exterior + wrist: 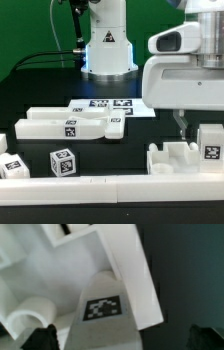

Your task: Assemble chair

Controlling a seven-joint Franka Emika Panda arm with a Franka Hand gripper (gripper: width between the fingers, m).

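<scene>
The chair lies in loose white plastic pieces with black-and-white tags. In the exterior view my gripper (182, 128) hangs at the right, just above a notched white piece (186, 156) that carries a tag. Long slab pieces (70, 125) lie at the middle left, with a small tagged cube (62, 160) in front of them. In the wrist view my gripper (122, 339) is open. Its dark fingertips (40, 336) stand wide apart. A white piece with a tag (100, 307) lies below and between them. One fingertip is over white plastic beside that piece and the other over dark table. Nothing is held.
The marker board (100, 105) lies flat behind the pieces, in front of the robot base (108, 50). A low white wall (100, 186) runs along the front. Another tagged piece (10, 165) sits at the exterior view's far left.
</scene>
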